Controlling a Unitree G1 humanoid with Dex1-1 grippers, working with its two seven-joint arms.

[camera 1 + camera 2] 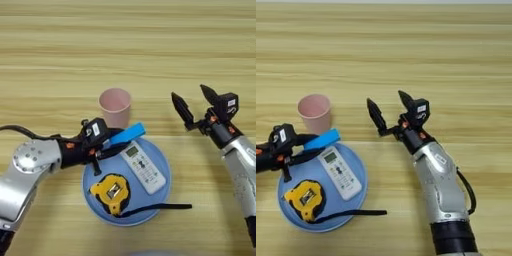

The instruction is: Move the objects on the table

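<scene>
- Nearest the camera, the yellow-black tape measure [111, 192] lies on the near part of the blue plate [159, 192], its black strap [165, 206] trailing right over the rim.
- Beside it on the plate, the white remote [143, 167] lies with its long axis running from far-left to near-right.
- Left gripper [118, 141] is closed on the blue block [127, 135], held at the plate's far-left rim; the block's long axis rises toward the right.
- Just beyond the block, the pink cup [115, 106] stands upright on the table [128, 45].
- Right gripper [196, 106] hangs wide open and empty, well right of the cup and plate.
- Judged from this, the left arm is nearer every object.
</scene>
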